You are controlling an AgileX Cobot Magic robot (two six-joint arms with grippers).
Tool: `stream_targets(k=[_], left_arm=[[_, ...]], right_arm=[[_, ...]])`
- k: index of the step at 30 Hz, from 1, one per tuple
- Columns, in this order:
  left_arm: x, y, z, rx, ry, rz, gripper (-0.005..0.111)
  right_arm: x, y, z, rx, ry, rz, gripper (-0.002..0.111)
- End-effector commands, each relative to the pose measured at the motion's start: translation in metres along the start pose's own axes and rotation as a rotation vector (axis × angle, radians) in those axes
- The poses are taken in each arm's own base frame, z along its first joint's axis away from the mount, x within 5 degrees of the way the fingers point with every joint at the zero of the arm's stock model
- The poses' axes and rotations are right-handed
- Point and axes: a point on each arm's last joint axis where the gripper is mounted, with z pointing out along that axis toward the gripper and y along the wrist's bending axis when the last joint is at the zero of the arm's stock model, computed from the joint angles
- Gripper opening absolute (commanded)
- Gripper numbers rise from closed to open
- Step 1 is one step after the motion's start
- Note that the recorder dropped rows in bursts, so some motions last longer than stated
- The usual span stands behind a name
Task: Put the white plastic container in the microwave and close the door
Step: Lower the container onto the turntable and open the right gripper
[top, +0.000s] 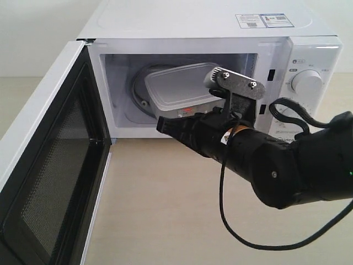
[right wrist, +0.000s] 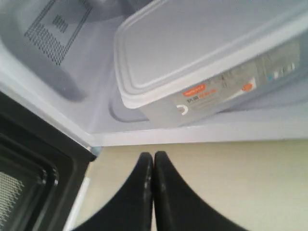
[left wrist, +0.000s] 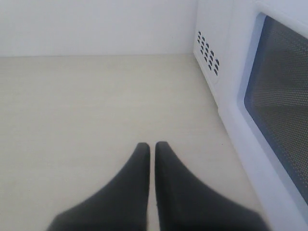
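Okay, white plastic container (top: 179, 88) sits inside microwave (top: 193, 27), so placement looks done. Empty right tool (right wrist: 153, 155), pressed together, hangs just outside the opening. The left tool (left wrist: 150, 144) is together too. The door (top: 49, 165) stands wide open on the left; closing remains.

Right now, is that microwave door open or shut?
Open. The door stands swung wide out from the microwave, its black mesh inner face showing, and the white plastic container sits in plain sight inside.
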Motion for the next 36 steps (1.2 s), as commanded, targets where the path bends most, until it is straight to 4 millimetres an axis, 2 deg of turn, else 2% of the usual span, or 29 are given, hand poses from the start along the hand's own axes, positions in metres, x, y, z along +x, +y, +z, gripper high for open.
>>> stream_targets(k=[1, 4, 6, 8, 11, 16, 29, 36], left_arm=[[0.001, 0.000, 0.000, -0.001, -0.001, 0.003, 0.004], [0.001, 0.000, 0.000, -0.001, -0.001, 0.003, 0.004], [0.001, 0.000, 0.000, -0.001, -0.001, 0.003, 0.004], [0.001, 0.000, 0.000, -0.001, -0.001, 0.003, 0.004], [0.001, 0.000, 0.000, -0.001, -0.001, 0.003, 0.004], [0.001, 0.000, 0.000, -0.001, -0.001, 0.003, 0.004], [0.001, 0.000, 0.000, -0.001, -0.001, 0.003, 0.004], [0.001, 0.000, 0.000, -0.001, -0.001, 0.003, 0.004]], right_arm=[[-0.005, -0.004, -0.001, 0.006, -0.022, -0.180, 0.000], [-0.010, -0.014, 0.020, 0.033, 0.039, -0.234, 0.000], [-0.007, -0.009, 0.037, 0.008, 0.073, -0.312, 0.000], [-0.006, -0.006, 0.053, 0.008, 0.082, -0.314, 0.000], [0.002, -0.007, 0.071, 0.016, 0.114, -0.334, 0.000], [-0.007, -0.010, 0.092, 0.029, 0.079, -0.323, 0.000], [-0.017, -0.010, 0.095, 0.032, -0.017, -0.343, 0.000], [-0.016, -0.010, 0.095, 0.032, -0.003, -0.342, 0.000]])
